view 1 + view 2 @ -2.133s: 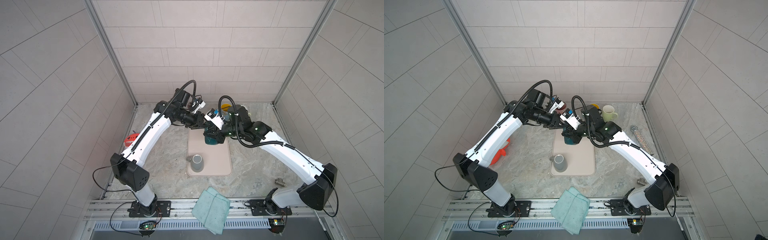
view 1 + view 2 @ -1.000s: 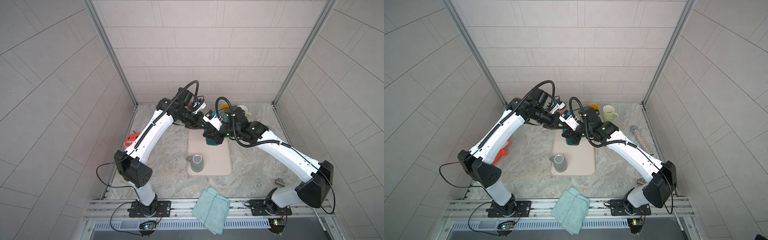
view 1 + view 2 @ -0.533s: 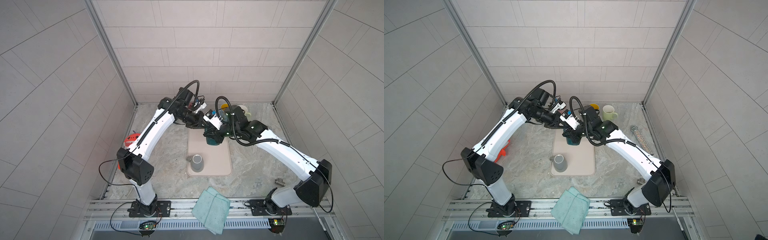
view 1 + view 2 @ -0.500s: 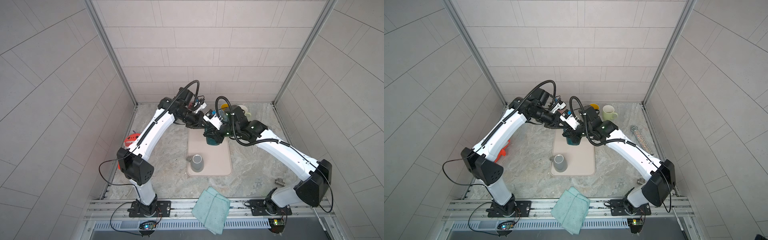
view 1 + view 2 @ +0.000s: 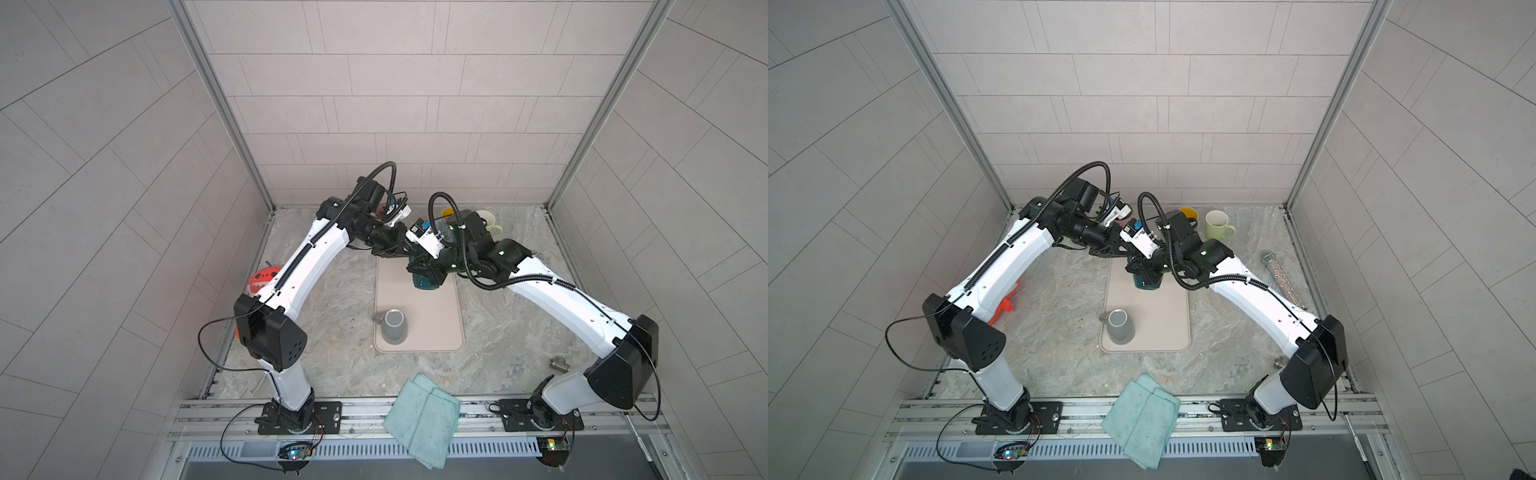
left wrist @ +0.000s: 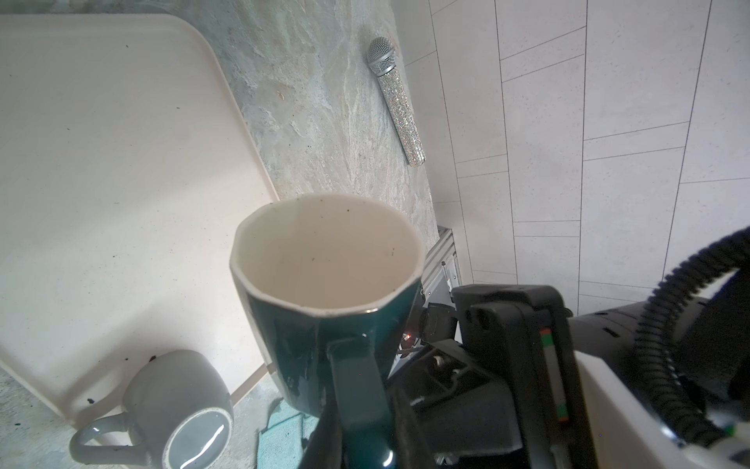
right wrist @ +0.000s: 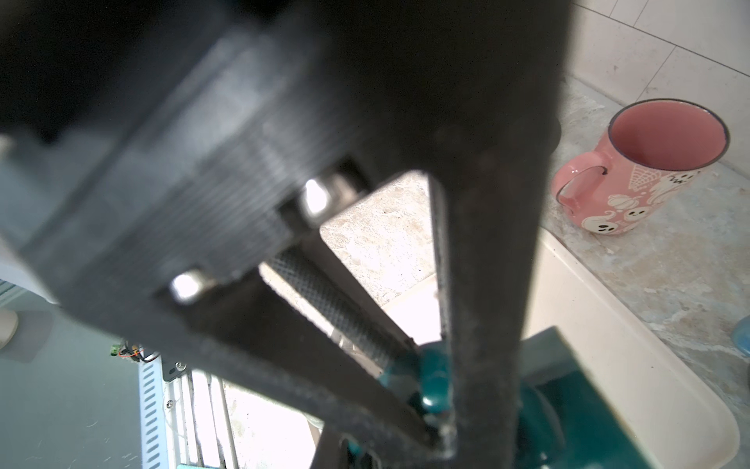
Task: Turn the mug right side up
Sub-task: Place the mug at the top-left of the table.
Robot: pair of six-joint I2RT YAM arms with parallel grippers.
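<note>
A dark teal mug [image 5: 426, 279] [image 5: 1145, 280] with a cream inside [image 6: 324, 260] hangs tilted in the air over the far end of the beige mat [image 5: 440, 332] [image 5: 1167, 328]. My left gripper [image 5: 406, 250] [image 6: 361, 406] is shut on its handle. My right gripper [image 5: 420, 266] [image 7: 438, 430] meets it from the other side, shut on the same teal handle [image 7: 434, 385]. A grey mug [image 5: 394, 328] [image 5: 1120, 326] [image 6: 174, 402] stands upside down on the mat's near left corner.
Near the back wall stand a pink mug [image 7: 649, 162], a pale green mug [image 5: 1219, 224] and a yellow cup [image 5: 1187, 212]. A glittery microphone [image 5: 1281, 276] [image 6: 395, 97] lies right. A teal cloth [image 5: 424, 419] hangs over the front rail; an orange object [image 5: 262, 278] lies left.
The left arm's lower links have swung a little to the right. Both grippers and the teal mug between them have stayed almost in place.
</note>
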